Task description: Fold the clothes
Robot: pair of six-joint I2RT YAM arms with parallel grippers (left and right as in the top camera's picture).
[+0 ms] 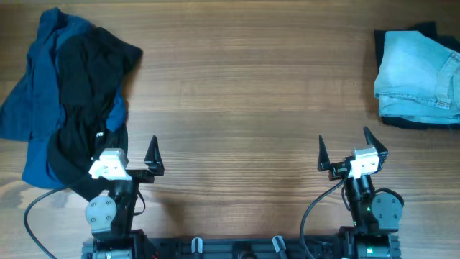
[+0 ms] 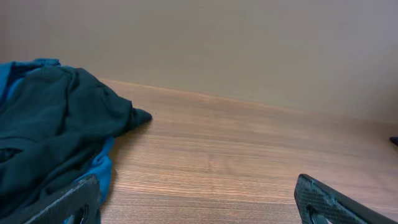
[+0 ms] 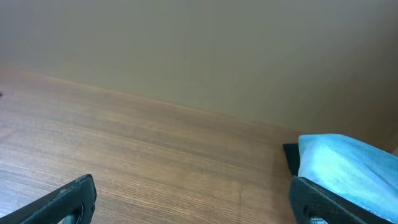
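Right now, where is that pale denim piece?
Overhead, the pale denim lies folded at the far right edge of the table, beyond the right gripper.

The clothes lie unfolded in a crumpled heap on the left side of the table [image 1: 237,93]. A black top [image 1: 86,79] with a small white logo [image 1: 99,134] sprawls over a royal-blue garment [image 1: 29,115], whose folds stick out along the left and far edges. At the far right a dark garment [image 1: 415,124] lies flat, mostly covered by folded pale denim [image 1: 420,72].
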